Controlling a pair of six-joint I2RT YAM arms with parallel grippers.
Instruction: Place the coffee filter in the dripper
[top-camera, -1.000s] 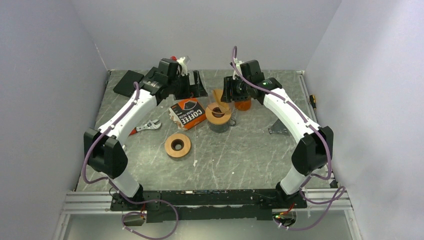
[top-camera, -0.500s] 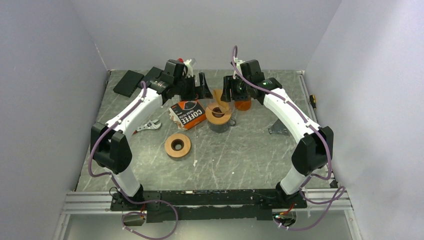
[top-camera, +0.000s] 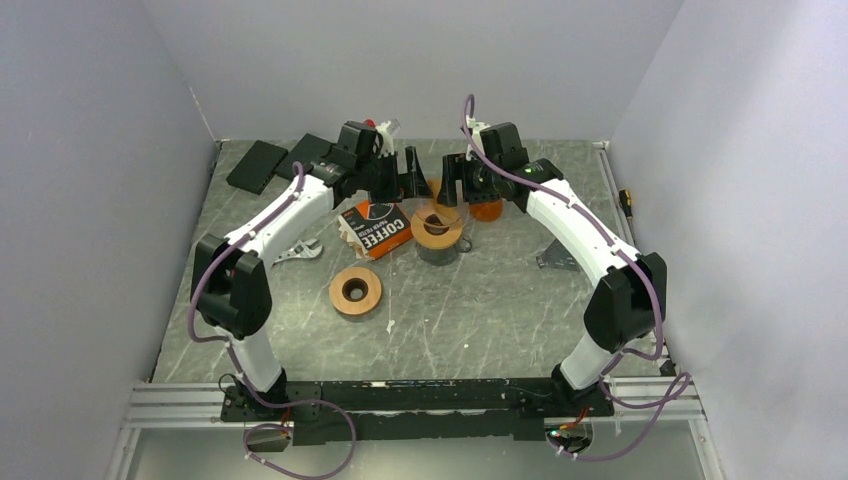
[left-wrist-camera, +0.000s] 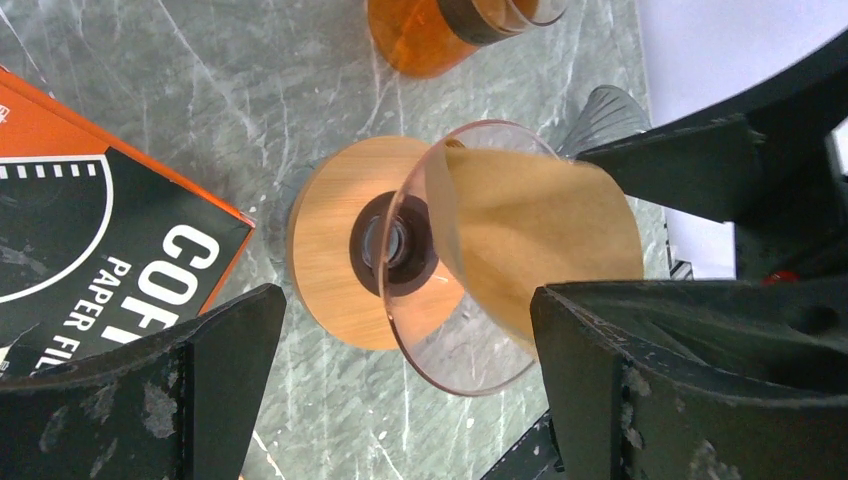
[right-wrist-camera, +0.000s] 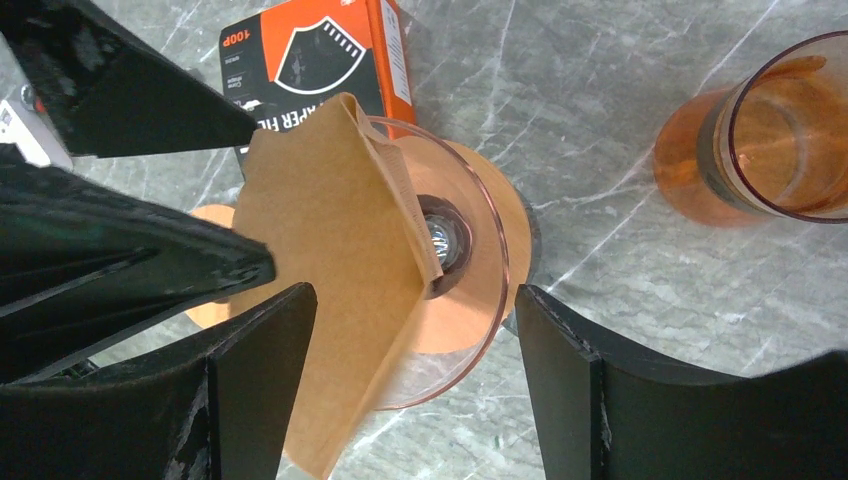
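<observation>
Both our jaws stand apart, flanking the dripper (right-wrist-camera: 475, 300); the coffee filter (right-wrist-camera: 320, 280) leans inside. Filter box (right-wrist-camera: 320, 50) and orange cup (right-wrist-camera: 770, 130) sit beside it.

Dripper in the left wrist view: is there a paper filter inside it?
Yes, the brown coffee filter rests inside the clear cone of the dripper.

I get soft, even light from overhead; the desk (top-camera: 480, 310) carries only faint, soft-edged shadows; no harsh glare, just a mild sheen on the clear dripper (left-wrist-camera: 450, 345); close to the wrist lenses the black fingers (right-wrist-camera: 250, 400) look slightly soft; the top view stays sharp.
</observation>
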